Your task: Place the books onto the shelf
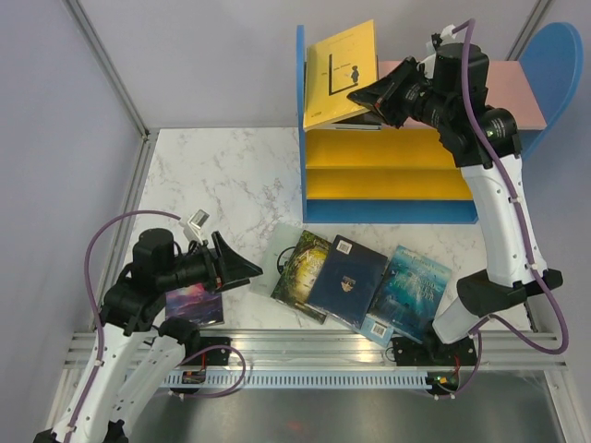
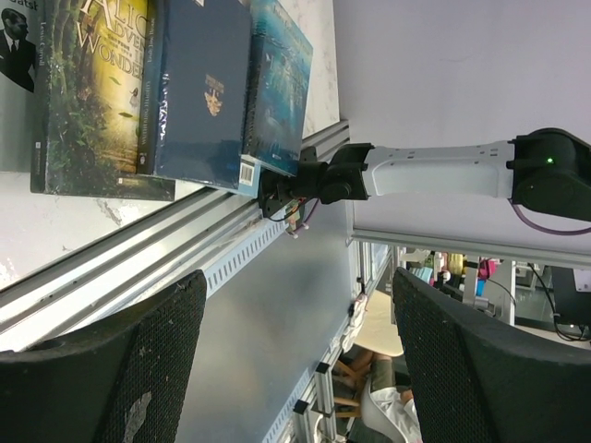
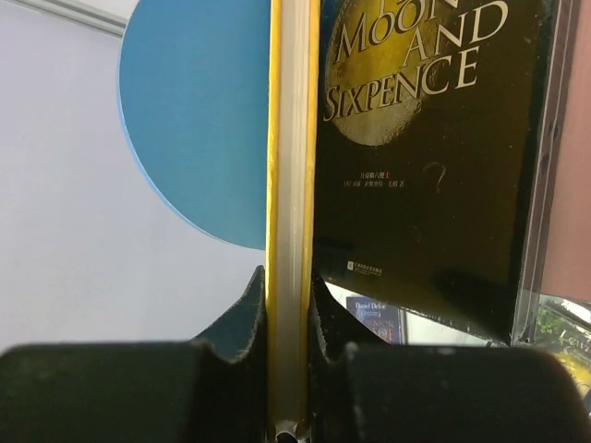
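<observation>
The left arm covers most of the purple book. In the top view the yellow book hides nearly all of the black book. In the right wrist view the upper edge cuts its title, and its small print is not readable. The right arm hides part of the pink board.

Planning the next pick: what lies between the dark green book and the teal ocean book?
The dark navy book, lying flat between the dark green book and the teal ocean book; the top view shows it.
</observation>
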`<state>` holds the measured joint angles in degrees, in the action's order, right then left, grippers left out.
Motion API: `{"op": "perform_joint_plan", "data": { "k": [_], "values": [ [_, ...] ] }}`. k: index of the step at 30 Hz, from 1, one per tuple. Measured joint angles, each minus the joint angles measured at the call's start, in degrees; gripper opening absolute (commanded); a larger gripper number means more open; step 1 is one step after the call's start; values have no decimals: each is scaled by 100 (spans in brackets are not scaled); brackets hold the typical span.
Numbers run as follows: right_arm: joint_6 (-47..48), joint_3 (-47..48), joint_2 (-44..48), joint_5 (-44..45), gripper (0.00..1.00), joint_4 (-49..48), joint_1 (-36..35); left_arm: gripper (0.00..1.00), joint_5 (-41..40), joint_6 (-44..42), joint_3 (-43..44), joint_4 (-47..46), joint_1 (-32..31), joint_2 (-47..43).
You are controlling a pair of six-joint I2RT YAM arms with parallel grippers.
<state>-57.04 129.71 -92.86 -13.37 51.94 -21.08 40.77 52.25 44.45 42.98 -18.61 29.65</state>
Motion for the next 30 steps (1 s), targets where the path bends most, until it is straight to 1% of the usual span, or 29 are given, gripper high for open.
{"op": "perform_joint_plan", "data": {
  "k": [1, 3, 4, 5, 6, 7, 8, 16, 17, 19, 21, 22, 23, 25, 26, 30],
  "values": [
    [-7, 0, -22, -72, 0, -15, 26, 83, -4, -15, 0, 35, 0, -9],
    [-15, 0, -46, -160, 10, -44, 70, 83, -13, -50, 9, 101, 0, -9],
    [-15, 0, -59, -184, 17, -59, 83, 83, -15, -63, 13, 127, 0, -11],
    [-20, 0, -66, -203, 35, -74, 98, 83, -15, -76, 22, 146, 0, -9],
    [-48, 0, -76, -210, 40, -107, 109, 83, -17, -90, 33, 153, 0, -9],
    [-24, -2, -90, -227, 43, -170, 114, 83, -17, -96, 52, 160, 0, -9],
    [2, -2, -114, -245, 49, -229, 111, 83, -17, -103, 68, 168, 0, -7],
    [184, -7, -188, -398, 54, 0, 334, 84, -17, -160, 120, 192, 0, 13],
    [221, -7, -188, -409, 59, 50, 385, 84, -17, -168, 120, 195, 0, 24],
    [297, -7, -188, -446, 62, 223, 468, 84, -20, -184, 125, 195, 0, 52],
    [337, -7, -181, -518, 81, 339, 540, 84, -20, -199, 127, 197, 0, 90],
    [365, -7, -157, -590, 82, 289, 566, 84, -20, -205, 127, 195, 0, 109],
    [415, -7, -120, -634, 87, 271, 586, 84, -20, -216, 127, 197, 0, 129],
    [492, -9, -17, -680, 88, 391, 599, 84, -20, -225, 127, 197, 0, 164],
    [535, -17, 39, -710, 98, 483, 614, 84, -20, -227, 127, 195, 0, 179],
    [651, -66, 212, -894, 98, 684, 654, 84, -20, -234, 127, 197, 0, 221]
  ]
}}
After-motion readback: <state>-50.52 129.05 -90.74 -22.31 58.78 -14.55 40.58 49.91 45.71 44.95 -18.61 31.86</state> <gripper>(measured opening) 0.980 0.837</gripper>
